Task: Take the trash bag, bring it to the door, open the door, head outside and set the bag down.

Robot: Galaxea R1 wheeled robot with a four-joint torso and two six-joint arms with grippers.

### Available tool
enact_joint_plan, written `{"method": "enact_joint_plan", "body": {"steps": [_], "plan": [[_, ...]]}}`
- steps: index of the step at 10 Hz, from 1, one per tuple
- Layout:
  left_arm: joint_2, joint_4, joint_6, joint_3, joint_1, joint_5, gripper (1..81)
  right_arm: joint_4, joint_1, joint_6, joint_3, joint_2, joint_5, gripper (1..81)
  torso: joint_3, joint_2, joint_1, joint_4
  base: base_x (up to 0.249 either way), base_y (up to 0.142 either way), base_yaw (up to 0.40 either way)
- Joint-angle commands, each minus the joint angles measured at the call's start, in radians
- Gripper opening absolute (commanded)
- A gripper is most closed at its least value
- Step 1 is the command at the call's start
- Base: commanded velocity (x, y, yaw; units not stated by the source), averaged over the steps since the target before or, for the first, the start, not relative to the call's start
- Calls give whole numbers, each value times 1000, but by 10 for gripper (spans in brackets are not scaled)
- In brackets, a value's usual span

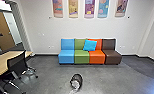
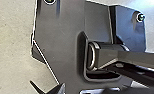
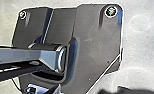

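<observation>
Pale material, judged to be the trash bag, is being noted at a dark rounded bin on the grey floor, in front of the multicoloured seating and well apart from it. Whether the material is being contained by the bin or is only being rested against it cannot be told. Light, limp handling is being expected, with thin film liable to be slipped or torn if pinched at one edge. A grip on gathered material near the neck is being advised, the neck itself not being made out. The opening of the left jaws and the right jaws cannot be told, but nothing is being held.
</observation>
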Motion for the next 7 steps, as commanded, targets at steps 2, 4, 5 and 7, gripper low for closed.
{"method": "enact_joint_plan", "body": {"steps": [2, 4, 5, 7], "plan": [[-4, -3, 3, 1, -33, 61, 811, 1, 31, -4, 5, -11, -56, 811, 0, 0, 0, 0, 100, 0, 0], [-6, -3, 3, 1, -33, 61, 811, 1, 31, -4, 3, -8, -56, 811, 0, 0, 0, 0, 100, 0, 0], [-4, -3, 3, 1, -32, 61, 811, 1, 31, -4, 2, -8, -56, 811, 0, 0, 0, 0, 100, 0, 0], [-4, -3, 3, 1, -32, 61, 811, 1, 29, -4, 2, -5, -56, 811, 0, 0, 0, 0, 100, 0, 0]]}}
